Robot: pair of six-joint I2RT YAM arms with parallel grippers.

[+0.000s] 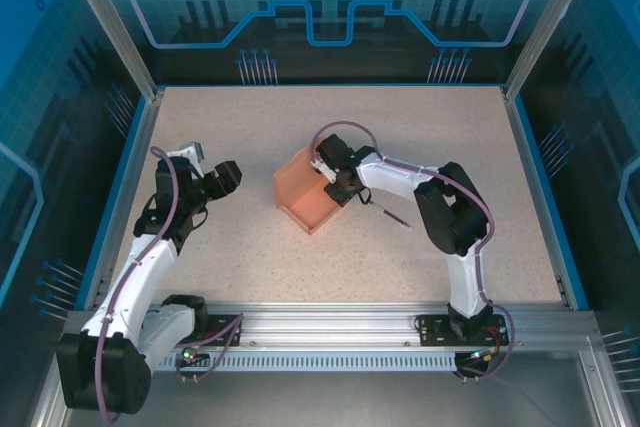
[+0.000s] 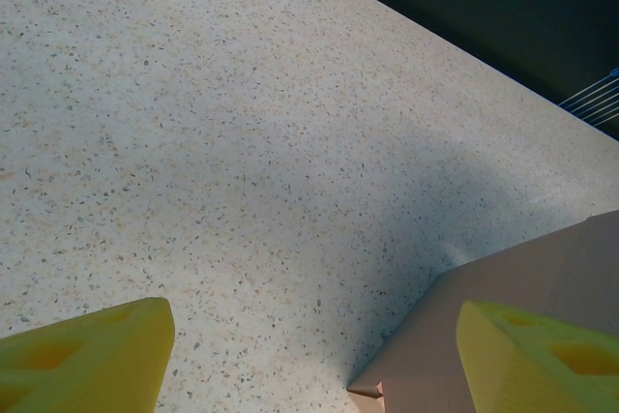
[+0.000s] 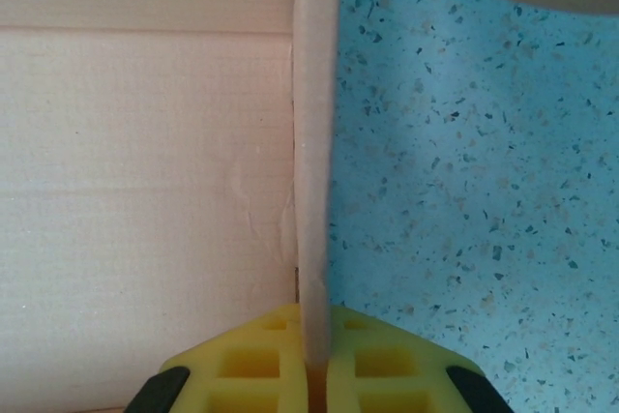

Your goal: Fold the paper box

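The paper box (image 1: 308,190), salmon-pink cardboard, stands as an open box in the middle of the table. My right gripper (image 1: 336,183) is at its right wall and is shut on that wall's edge (image 3: 314,191), which runs upright between the two yellow fingers (image 3: 251,365). The box's pale inside (image 3: 145,191) lies left of the pinched wall. My left gripper (image 1: 222,178) hovers left of the box, open, with nothing between its yellow fingers (image 2: 87,355). A corner of the paper box (image 2: 503,287) reaches in beside its right finger.
A thin dark stick (image 1: 388,212) lies on the table just right of the box, under the right arm. Blue rails (image 1: 130,167) and a metal frame (image 1: 330,322) border the speckled tabletop (image 1: 260,267).
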